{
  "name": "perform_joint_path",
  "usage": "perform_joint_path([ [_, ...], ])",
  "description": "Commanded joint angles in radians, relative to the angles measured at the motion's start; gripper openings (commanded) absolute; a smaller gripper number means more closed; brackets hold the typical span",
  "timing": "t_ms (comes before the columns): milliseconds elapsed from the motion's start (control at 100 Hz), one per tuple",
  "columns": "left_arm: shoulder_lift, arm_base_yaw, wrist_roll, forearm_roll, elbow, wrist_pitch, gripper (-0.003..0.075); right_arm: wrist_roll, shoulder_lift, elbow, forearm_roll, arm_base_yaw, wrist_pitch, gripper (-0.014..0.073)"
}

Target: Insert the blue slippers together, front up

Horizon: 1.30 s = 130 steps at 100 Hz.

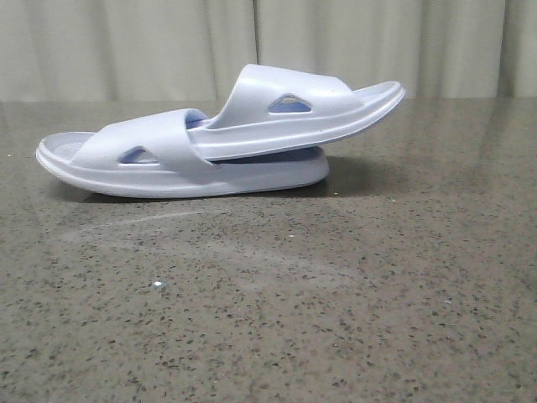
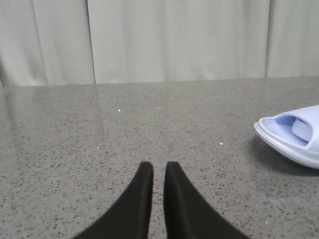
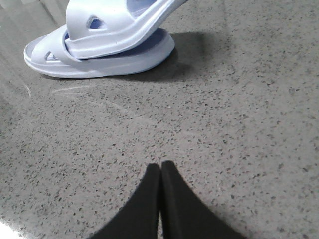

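**Slippers nested on the stone table, both grippers clear**

Speckled grey stone of the table [image 1: 268, 336] fills the foreground of the front view, bare up to the pair. Behind it a pale curtain [image 1: 126, 42] closes off the scene.

On the far half of the table, left of centre, the blue slippers [image 1: 218, 143] are seen stacked as one unit. A lower slipper [image 1: 252, 178] lies flat on its sole, and an upper slipper [image 1: 310, 113] has been pushed under the lower one's strap [image 1: 151, 143], so that its free end is tilted up and to the right, off the table. Judged from this, the insertion appears to be finished or nearly so.

Foam of this sort is judged to be light, soft and springy, with a matt skin that should not slip much. A squeeze would be absorbed rather than resisted, so nothing fragile is at stake, but the tilted upper slipper could be levered out if it were pulled by its raised end. A hold would best be taken across a sole edge or on the upper slipper's strap, near the triangular cutout [image 1: 290, 104].

Neither arm is shown in the front view. In the wrist views the left gripper [image 2: 158, 172] is held with only a thin gap between its fingertips and grasps nothing, the pair's end lying well apart from it; the right gripper [image 3: 160, 172] is closed tip to tip, empty, well short of the slippers.
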Motion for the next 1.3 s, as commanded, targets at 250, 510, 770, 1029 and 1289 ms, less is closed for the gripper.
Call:
perform_joint_path([
  [250,-0.031,-0.006,-0.001,-0.001,0.009,-0.067,0.0015,-0.003,0.003,-0.029,0.002,-0.006,-0.006,-0.0079],
  [510,-0.031,-0.006,-0.001,-0.001,0.009,-0.067,0.0015,-0.003,0.003,-0.029,0.002,-0.006,-0.006,-0.0079],
  [770,-0.031,-0.006,-0.001,-0.001,0.009,-0.067,0.0015,-0.003,0.003,-0.029,0.002,-0.006,-0.006,-0.0079],
  [1029,-0.031,-0.006,-0.001,-0.001,0.009,-0.067,0.0015,-0.003,-0.015,-0.029,-0.087,-0.006,-0.083,-0.0079],
  [1289,-0.031,-0.006,-0.001,-0.001,0.009,-0.067,0.0015,0.496,-0.098,0.035,-0.801,-0.064,-0.319,-0.0079],
])
